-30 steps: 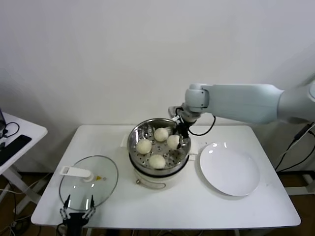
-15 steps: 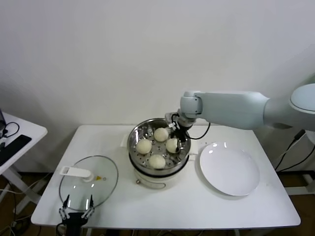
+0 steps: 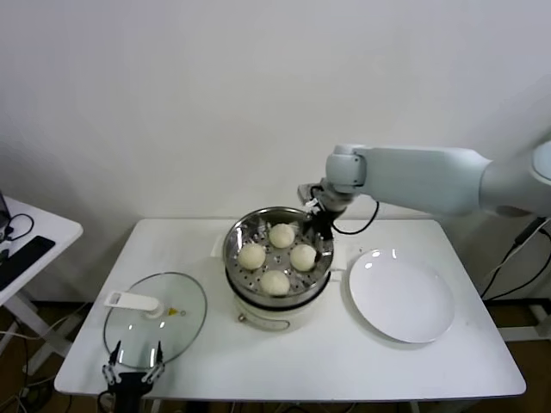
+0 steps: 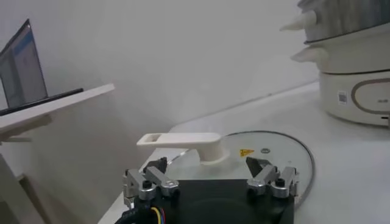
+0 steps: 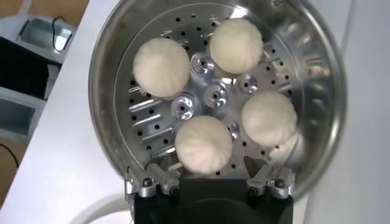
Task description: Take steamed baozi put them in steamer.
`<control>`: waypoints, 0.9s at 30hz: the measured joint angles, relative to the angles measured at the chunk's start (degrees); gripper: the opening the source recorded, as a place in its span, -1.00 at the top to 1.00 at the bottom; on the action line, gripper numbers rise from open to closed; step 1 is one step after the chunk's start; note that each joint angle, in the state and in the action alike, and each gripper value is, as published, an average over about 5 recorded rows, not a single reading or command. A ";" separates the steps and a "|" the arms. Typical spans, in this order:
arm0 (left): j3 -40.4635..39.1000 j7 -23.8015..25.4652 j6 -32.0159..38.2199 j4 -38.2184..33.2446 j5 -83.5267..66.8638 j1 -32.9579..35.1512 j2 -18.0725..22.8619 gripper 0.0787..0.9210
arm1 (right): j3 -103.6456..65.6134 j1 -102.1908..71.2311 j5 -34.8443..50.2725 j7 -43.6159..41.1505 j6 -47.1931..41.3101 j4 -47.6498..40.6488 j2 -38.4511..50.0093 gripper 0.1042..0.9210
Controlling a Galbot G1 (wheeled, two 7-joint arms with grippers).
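Baozi (image 3: 274,282), all four of them, sit inside the steamer (image 3: 234,245) in a loose ring on its perforated floor, each one apart from its neighbours and a little in from the steel wall. The steamer stands near the middle of the white table (image 3: 362,366), well back from the front edge. The right gripper (image 3: 319,225) hangs just above the far right part of the rim, jaws spread wide and holding nothing; in its wrist view one bun (image 5: 203,143) lies just beyond the open fingers (image 5: 152,181). A bare white plate (image 3: 401,297) lies to the right, close to the pot. The glass lid (image 3: 185,331) rests near the front left corner, and the left gripper (image 3: 134,372) waits open at the table edge beside it.
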State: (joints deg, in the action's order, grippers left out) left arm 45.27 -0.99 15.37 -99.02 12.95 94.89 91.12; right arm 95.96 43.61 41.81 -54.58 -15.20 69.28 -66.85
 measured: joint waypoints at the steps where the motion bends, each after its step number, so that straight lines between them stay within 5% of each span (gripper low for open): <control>1: 0.00 0.00 0.00 -0.07 0.01 0.06 -0.02 -0.77 | 0.12 0.61 0.59 -0.11 0.10 0.08 0.43 -0.76; 14: -0.29 -0.01 0.03 0.09 0.31 0.11 -0.59 -0.77 | -5.71 3.01 8.43 6.37 -0.92 4.59 10.76 -0.76; 27: -1.23 -0.11 0.36 1.24 1.14 -0.09 -0.85 -0.77 | -31.86 -17.39 8.49 25.82 -1.03 11.27 23.62 -0.76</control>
State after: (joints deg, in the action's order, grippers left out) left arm 44.04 -1.10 15.74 -97.78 14.09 94.80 90.26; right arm 64.11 26.21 50.30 -28.75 -16.23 80.54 -43.23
